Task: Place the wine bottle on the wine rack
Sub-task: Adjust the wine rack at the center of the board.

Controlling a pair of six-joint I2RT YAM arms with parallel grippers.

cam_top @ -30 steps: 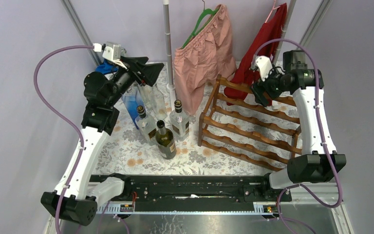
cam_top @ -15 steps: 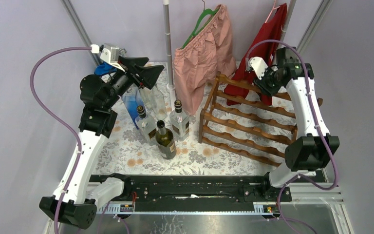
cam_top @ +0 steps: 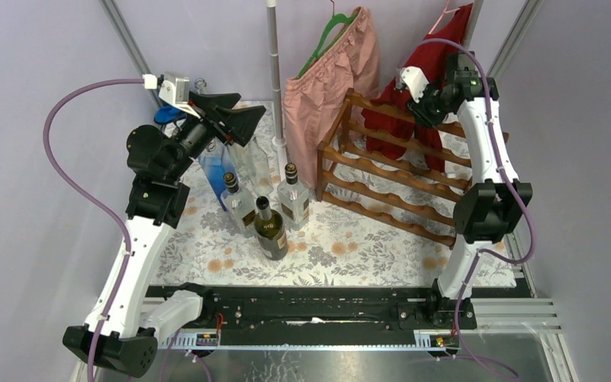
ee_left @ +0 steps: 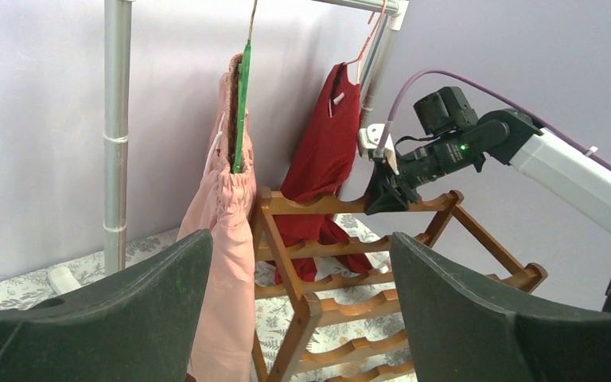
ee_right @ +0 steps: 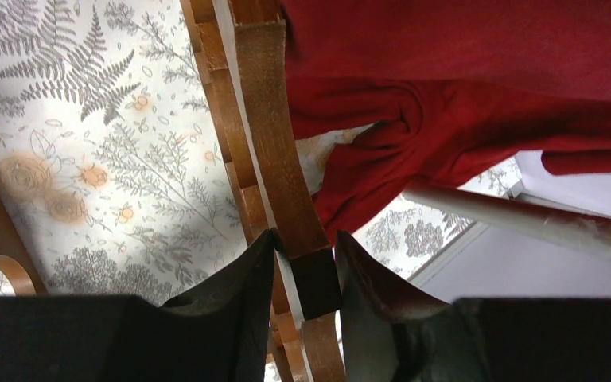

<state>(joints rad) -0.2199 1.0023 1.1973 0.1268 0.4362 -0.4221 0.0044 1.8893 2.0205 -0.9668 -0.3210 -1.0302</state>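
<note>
Jaws seemingly clamp wine rack [ee_right: 282, 175], right arm [cam_top: 487, 151] outstretched

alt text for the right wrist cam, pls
The right gripper is closed on a wooden rail of the wine rack, seen close up. Beyond the rail is a red garment. A floral tablecloth lies underneath, and a pale pole crosses at right.

White arms [cam_top: 139, 239], black joints [cam_top: 155, 199]; purple cables [cam_top: 46, 131]; black left gripper [ee_left: 301, 239]

No writing is legible: the pale label on the wine bottle [cam_top: 271, 231] is too small to read.
</note>
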